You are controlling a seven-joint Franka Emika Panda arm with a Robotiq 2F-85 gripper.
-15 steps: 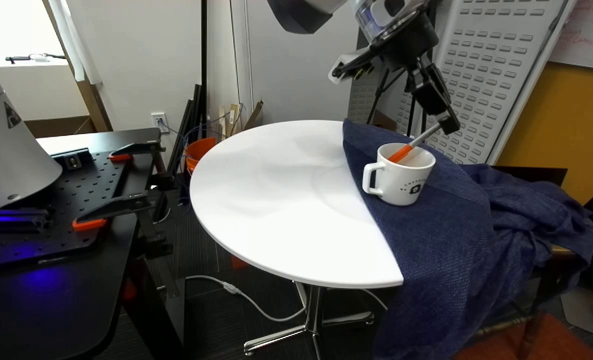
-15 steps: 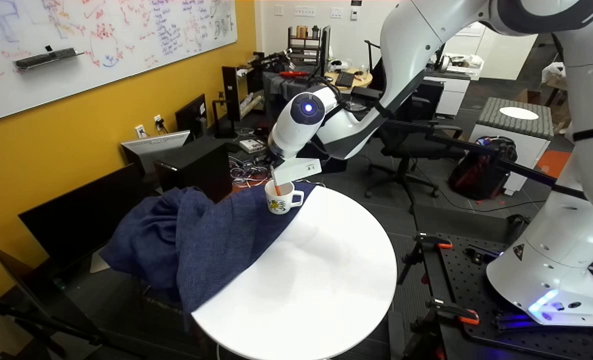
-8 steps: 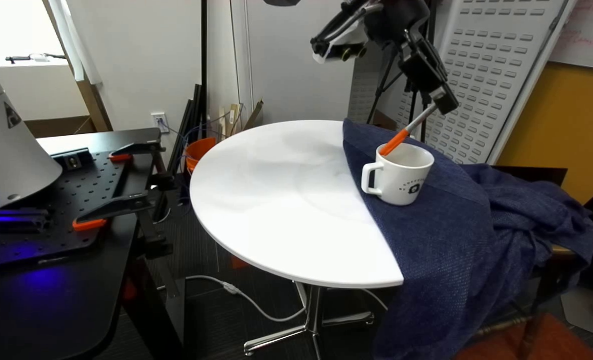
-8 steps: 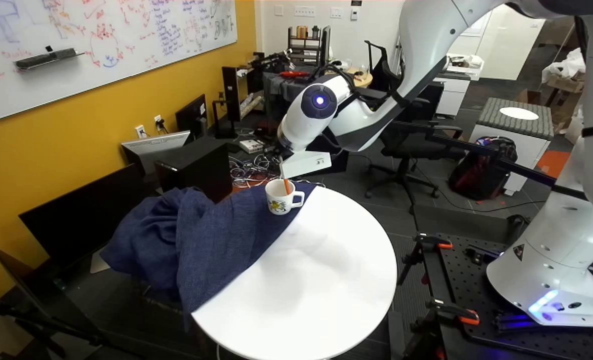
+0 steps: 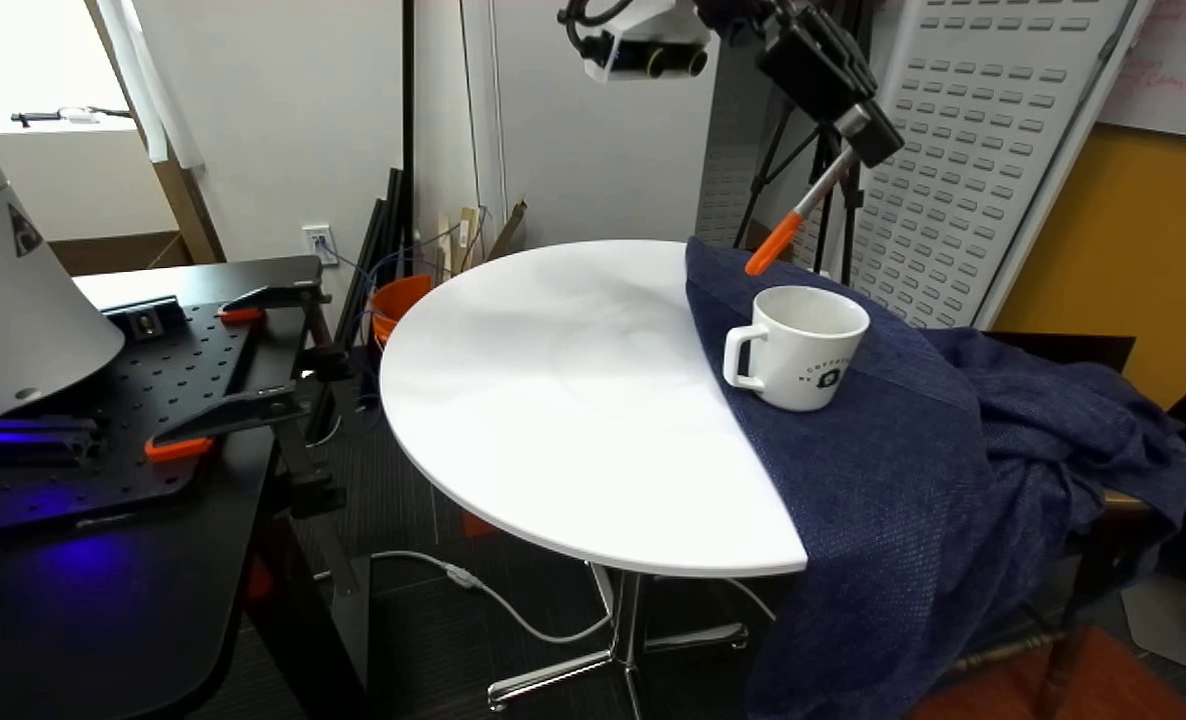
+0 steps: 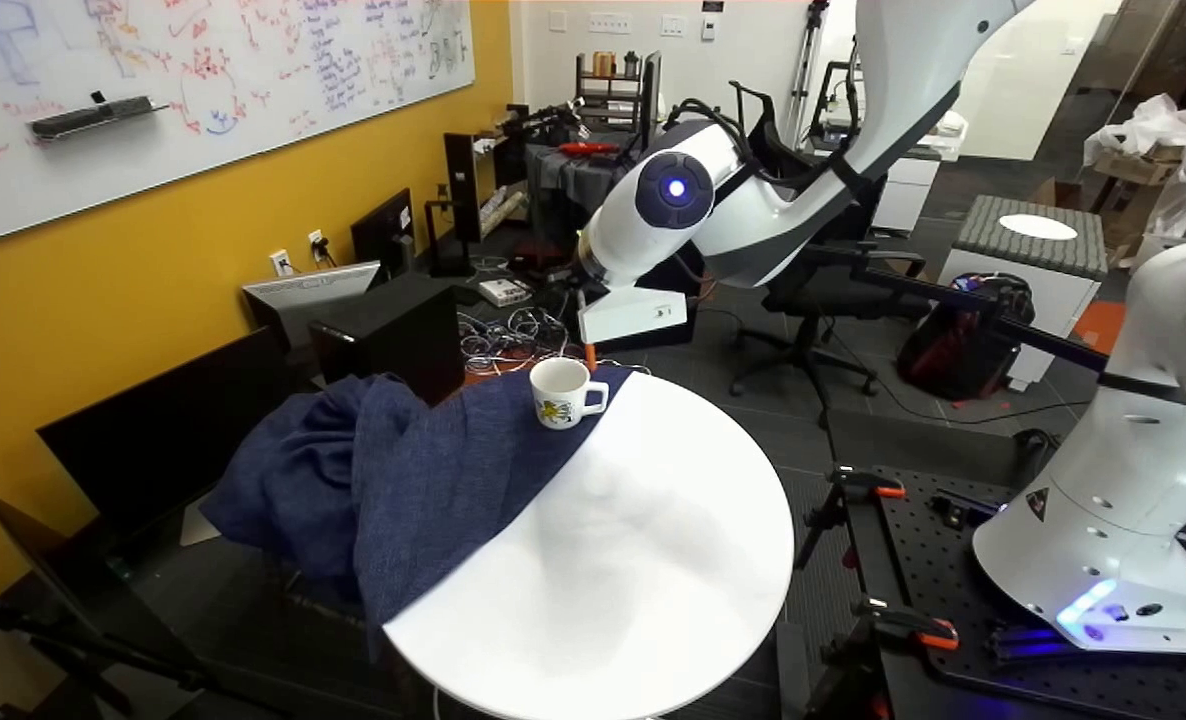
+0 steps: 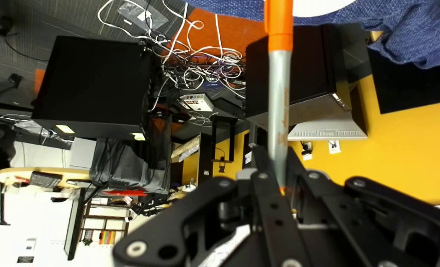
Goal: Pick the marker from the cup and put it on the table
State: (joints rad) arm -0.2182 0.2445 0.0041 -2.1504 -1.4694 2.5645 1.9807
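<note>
The marker [image 5: 801, 213] has a grey barrel and an orange capped end. My gripper [image 5: 871, 132] is shut on the barrel's upper end and holds it tilted in the air, orange end down, above the white mug. In the wrist view the marker [image 7: 279, 89] runs up from between the fingertips [image 7: 277, 157]. In an exterior view only its orange tip [image 6: 590, 357] shows below the white camera housing, which hides the fingers. The cup [image 5: 803, 350], also in an exterior view [image 6: 556, 400], stands upright on the cloth. The round white table [image 5: 573, 400] also shows in an exterior view [image 6: 663, 560].
A dark blue cloth [image 5: 883, 470] covers one side of the table and hangs over its edge, also in an exterior view [image 6: 453, 480]. The black workbench [image 5: 153, 600] with orange-tipped clamps carries the robot base. Monitors and a black computer case [image 6: 388, 335] stand beyond the cloth.
The gripper has risen and drawn toward the robot's base side, lifting the marker out of the cup. The orange end has left the cup's rim. The cup stayed nearly in place.
</note>
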